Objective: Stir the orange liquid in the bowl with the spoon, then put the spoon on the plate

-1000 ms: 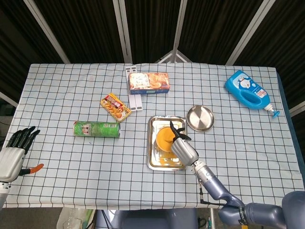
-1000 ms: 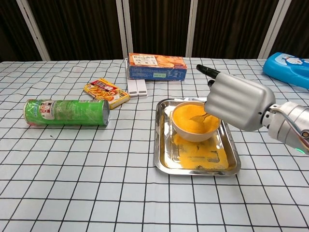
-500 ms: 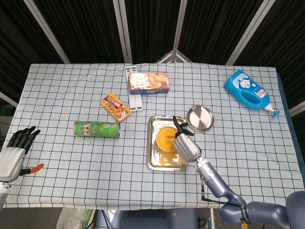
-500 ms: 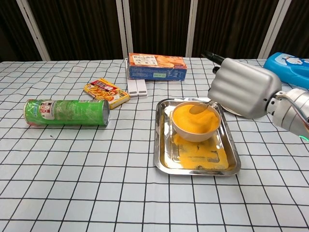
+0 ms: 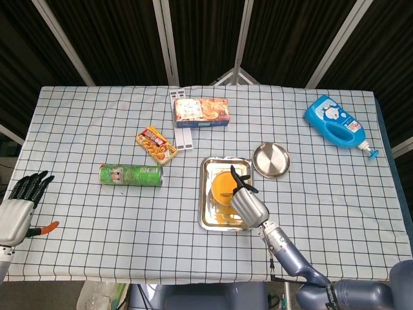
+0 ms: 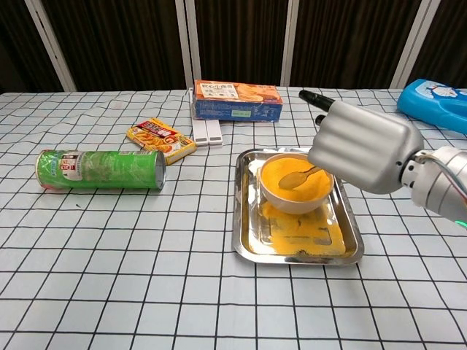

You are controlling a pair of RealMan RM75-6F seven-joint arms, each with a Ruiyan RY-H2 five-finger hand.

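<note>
A white bowl [image 6: 295, 200] of orange liquid [image 6: 284, 179] stands in a steel tray [image 6: 252, 251], seen from above as bowl [image 5: 219, 187] and tray [image 5: 208, 216]. My right hand [image 6: 361, 154] grips a spoon [image 6: 295, 177] whose tip lies on the orange liquid. From the head view the right hand [image 5: 247, 201] covers the bowl's right side and hides the spoon. A round steel plate [image 5: 271, 159] sits just right of the tray's far corner, mostly hidden behind the hand in the chest view. My left hand [image 5: 20, 205] rests open at the table's left edge.
Orange liquid is spilled on the tray floor [image 6: 303, 230]. A green can [image 6: 101, 170] lies on its side at left, with a yellow snack packet [image 6: 160, 140], a biscuit box [image 6: 237, 100] and a white strip [image 6: 206, 131] behind. A blue bottle [image 5: 337, 121] lies at far right.
The right hand has swung the spoon from the bowl's far right rim back toward its middle, lower over the liquid. The left hand has not moved.
</note>
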